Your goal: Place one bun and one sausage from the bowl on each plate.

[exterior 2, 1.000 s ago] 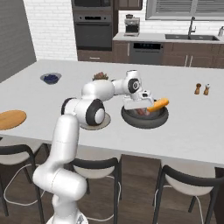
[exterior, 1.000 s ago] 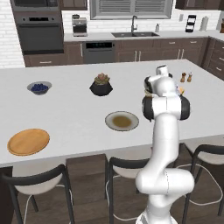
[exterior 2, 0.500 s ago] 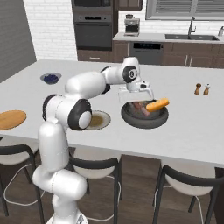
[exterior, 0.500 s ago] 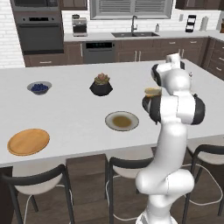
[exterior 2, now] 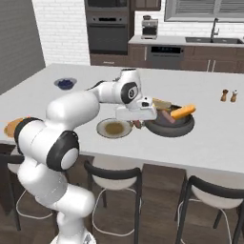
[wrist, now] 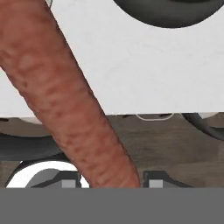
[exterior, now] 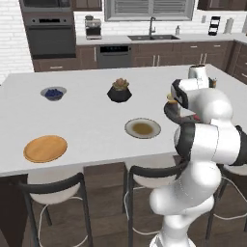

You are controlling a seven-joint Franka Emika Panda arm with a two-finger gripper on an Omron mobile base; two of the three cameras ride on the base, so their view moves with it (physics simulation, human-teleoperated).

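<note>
Two plates [exterior: 142, 128] [exterior: 45, 148] bare — one sausage [wrist: 65, 100] in end effector [exterior 2: 138, 123].

blueberry bowl [exterior: 53, 93], potted plant [exterior: 119, 90] — on counter, stools [exterior: 53, 193] below

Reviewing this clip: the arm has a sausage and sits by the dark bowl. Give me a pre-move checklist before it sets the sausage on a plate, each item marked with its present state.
1. Sausage held in the gripper: ok, it runs up from between the tips in the hand view.
2. Grip firm: cannot tell.
3. Grey plate free to receive: ok, nothing lies on it.
4. Wooden plate free: ok.
5. Bun left in the bowl: ok.
6. Sausage clear of the bowl rim: cannot tell.
</note>
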